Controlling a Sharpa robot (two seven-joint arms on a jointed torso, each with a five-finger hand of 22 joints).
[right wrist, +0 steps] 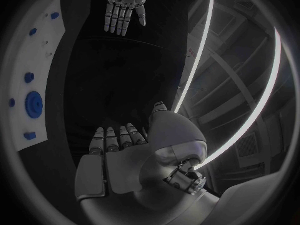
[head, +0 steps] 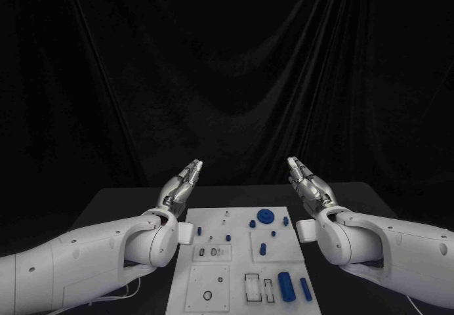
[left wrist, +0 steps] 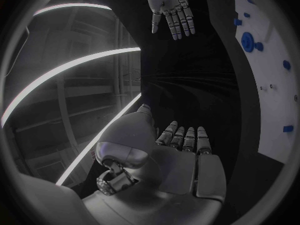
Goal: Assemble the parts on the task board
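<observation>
On the black table [head: 123,197] the task board [head: 241,262] lay between both arms; the left hand [head: 182,182] and right hand [head: 304,178] were raised, fingers straight, holding nothing.

Black table [head: 113,200] carries white task board [head: 203,220] at centre; pale cable [head: 132,292], apparently, near left edge.

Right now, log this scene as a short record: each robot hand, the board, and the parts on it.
left robot hand: raised above the table, fingers straight, holding nothing
right robot hand: raised the same way, holding nothing
board: white, flat on the black table between the arms
parts: small blue pieces lying on the board, a round disc at its far end, two long pieces near its front right corner
</observation>
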